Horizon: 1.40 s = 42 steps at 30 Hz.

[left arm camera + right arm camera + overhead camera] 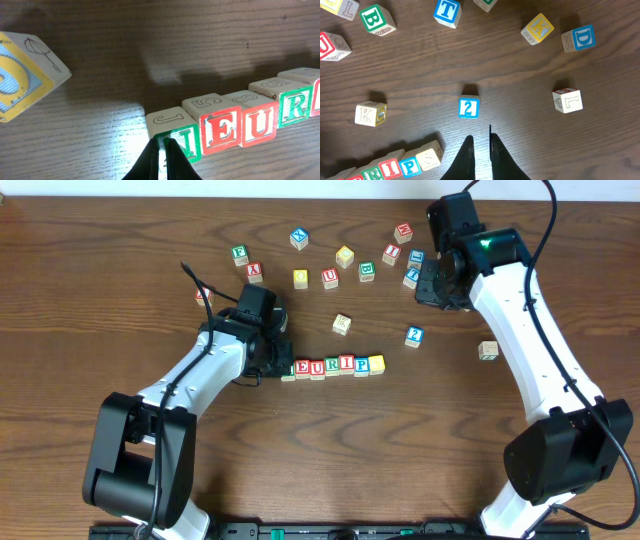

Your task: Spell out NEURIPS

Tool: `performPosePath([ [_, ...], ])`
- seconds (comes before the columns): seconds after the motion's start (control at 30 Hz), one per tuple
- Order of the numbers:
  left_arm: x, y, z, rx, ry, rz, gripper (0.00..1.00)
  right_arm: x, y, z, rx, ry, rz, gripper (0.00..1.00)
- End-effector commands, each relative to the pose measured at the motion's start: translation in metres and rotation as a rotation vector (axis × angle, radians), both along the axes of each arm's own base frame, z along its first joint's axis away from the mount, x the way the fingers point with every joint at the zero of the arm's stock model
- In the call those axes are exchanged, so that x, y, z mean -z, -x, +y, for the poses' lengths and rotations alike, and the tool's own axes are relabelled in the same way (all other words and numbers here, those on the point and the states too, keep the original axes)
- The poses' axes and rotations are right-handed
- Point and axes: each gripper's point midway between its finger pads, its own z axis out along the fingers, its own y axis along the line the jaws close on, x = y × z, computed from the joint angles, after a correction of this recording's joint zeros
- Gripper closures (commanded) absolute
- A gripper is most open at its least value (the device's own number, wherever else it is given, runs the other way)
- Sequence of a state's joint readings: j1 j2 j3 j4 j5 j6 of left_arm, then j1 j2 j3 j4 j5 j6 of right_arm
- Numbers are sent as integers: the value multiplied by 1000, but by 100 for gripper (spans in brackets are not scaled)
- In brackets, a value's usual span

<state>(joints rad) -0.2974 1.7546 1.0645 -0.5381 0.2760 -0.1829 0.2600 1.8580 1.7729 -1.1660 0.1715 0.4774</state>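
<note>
The NEURIPS cubes [332,366] lie in one row at mid-table, side by side and reading N, E, U, R, I, P, S. In the left wrist view the green N cube [176,135] comes first, then the red E [222,131], red U [260,122] and green R [295,107]. My left gripper [164,144] is shut and empty, its tips right at the N cube's front left corner [280,366]. The right wrist view shows the row's end: red I [390,167], blue P [410,165], pale S [431,155]. My right gripper [480,142] hangs shut and empty, apart from the row [428,286].
Loose cubes lie across the far half of the table: a green F [239,254], red A [255,272], blue X [299,238] and green B [367,271]. A blue 2 cube [468,108] sits just ahead of my right gripper, with a K cube [370,114] to its left. A tilted yellow-and-blue cube [25,75] is left of my left gripper.
</note>
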Motion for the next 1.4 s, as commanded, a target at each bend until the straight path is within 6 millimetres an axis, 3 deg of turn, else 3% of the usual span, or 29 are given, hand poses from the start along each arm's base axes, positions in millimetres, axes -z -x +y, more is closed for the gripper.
performPosePath([
  [0.0, -4, -2, -1, 6, 0, -7, 93, -13, -3, -2, -9, -2, -32, 94],
  [0.33, -32, -10, 35, -53, -184, -102, 93, -12, -2, -2, -15, 2, -28, 93],
  [0.43, -39, -10, 36, -57, -186, -121, 93, -12, -2, -2, -15, 2, -29, 94],
  [0.73, -37, -5, 54, -76, -283, -107, 93, -12, -1, -1, -18, -2, -25, 94],
  [1.0, -37, -5, 82, -144, -342, -90, 93, -10, -3, 20, -60, -72, -29, 95],
  [1.17, -48, -7, 110, -249, -283, -85, 92, 0, -5, 46, -131, -67, -26, 95],
  [1.23, -52, -8, 116, -276, -255, -90, 84, 7, -6, 56, -151, -65, -19, 94],
  [1.3, -56, -9, 122, -295, -247, -97, 83, 17, -8, 63, -164, -62, -6, 94],
  [1.37, -58, -8, 124, -303, -246, -101, 74, 30, -10, 71, -179, -66, 15, 94],
])
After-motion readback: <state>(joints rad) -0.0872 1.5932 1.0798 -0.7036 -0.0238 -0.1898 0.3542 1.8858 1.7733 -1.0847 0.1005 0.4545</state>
